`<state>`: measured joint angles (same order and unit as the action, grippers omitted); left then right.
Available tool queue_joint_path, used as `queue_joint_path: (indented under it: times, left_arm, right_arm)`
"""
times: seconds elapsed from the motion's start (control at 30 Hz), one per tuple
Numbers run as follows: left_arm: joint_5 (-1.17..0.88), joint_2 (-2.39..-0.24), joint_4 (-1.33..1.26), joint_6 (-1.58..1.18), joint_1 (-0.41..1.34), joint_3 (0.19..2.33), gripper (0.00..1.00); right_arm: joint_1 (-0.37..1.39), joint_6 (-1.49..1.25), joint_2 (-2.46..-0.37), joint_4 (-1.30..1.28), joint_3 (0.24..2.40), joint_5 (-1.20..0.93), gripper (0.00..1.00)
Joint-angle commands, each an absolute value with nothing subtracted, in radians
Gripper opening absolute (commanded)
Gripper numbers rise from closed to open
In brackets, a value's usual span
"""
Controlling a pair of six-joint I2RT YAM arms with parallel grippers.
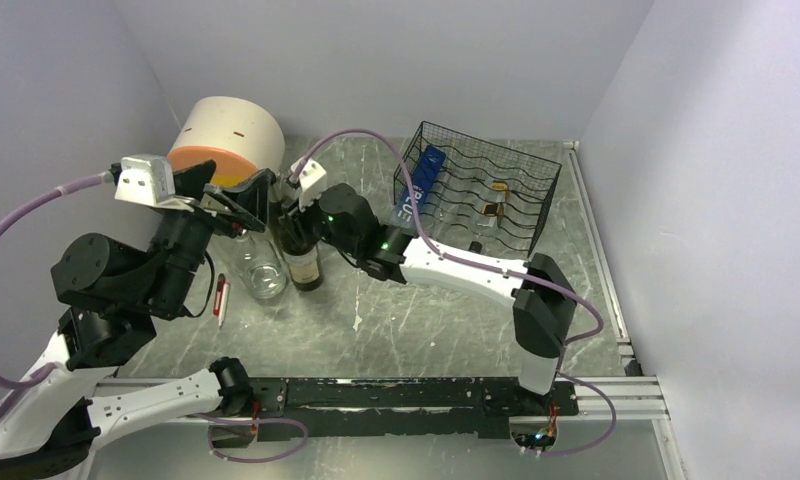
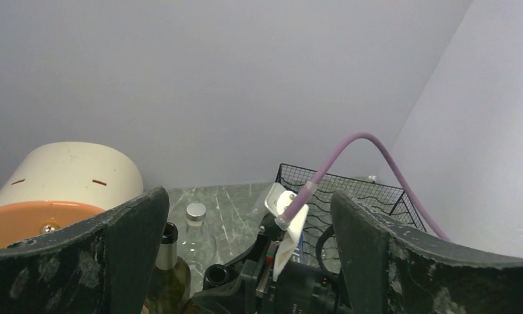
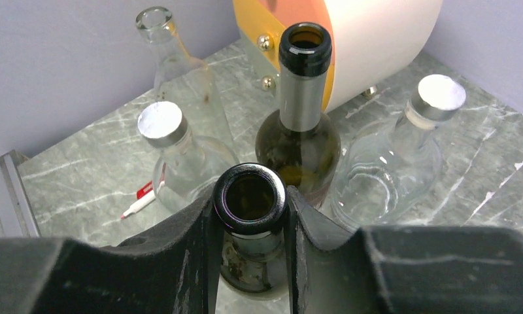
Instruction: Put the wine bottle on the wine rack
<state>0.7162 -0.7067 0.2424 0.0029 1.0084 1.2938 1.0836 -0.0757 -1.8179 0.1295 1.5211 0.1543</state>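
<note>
The right jaws were clamped on the neck of the wine bottle (image 3: 249, 196), the left jaws gaping empty; a seemingly shallow grip could let it slip or topple the dark bottle (image 3: 298, 140) just beyond it

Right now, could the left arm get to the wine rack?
Probably not: the rack sits far right, and the right arm, its gripper shut on a dark bottle, lies across the way.

The wine bottle (image 3: 251, 255) is seen to be dark, glossy glass (smudged at the neck). The wine rack (image 1: 544, 205) is made of thin black wire. The table (image 1: 426, 320) is surfaced in smooth, grey-green marble-like stone, faintly sheened.
</note>
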Motion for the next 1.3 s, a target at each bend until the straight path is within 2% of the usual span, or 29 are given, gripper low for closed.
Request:
queue_joint_path:
  times: [0.0,0.27,0.53,0.67,0.8,0.9,1.1,1.27]
  left_arm:
    - [0.731,-0.703,0.246,-0.011,1.003,1.256,0.97]
    - [0.617,-0.698,0.171,-0.028,1.002,1.087,0.97]
    - [0.567,-0.792,0.102,-0.137,1.003,0.895,0.99]
    - [0.481,-0.823,-0.010,-0.134,1.002,0.744,1.00]
    - [0.204,-0.829,-0.195,-0.040,1.003,0.614,0.99]
    - [0.098,-0.834,-0.276,-0.062,1.002,0.560,1.00]
    - [-0.063,-0.875,-0.306,-0.093,1.003,0.567,1.00]
    - [-0.064,-0.973,-0.337,-0.214,1.001,0.611,0.99]
  right_arm:
    - [1.094,-0.054,-1.690,0.171,1.466,0.206,0.20]
    - [1.092,-0.096,-1.414,0.138,1.256,0.354,0.18]
    - [1.093,-0.185,-1.176,-0.041,1.140,0.516,0.17]
    - [1.093,-0.235,-1.104,-0.131,1.154,0.572,0.17]
    - [1.093,-0.295,-1.068,-0.210,1.207,0.601,0.17]
    - [1.093,-0.321,-1.066,-0.267,1.254,0.620,0.17]
    - [1.092,-0.325,-1.084,-0.339,1.364,0.586,0.17]
    - [1.091,-0.315,-1.067,-0.339,1.410,0.540,0.17]
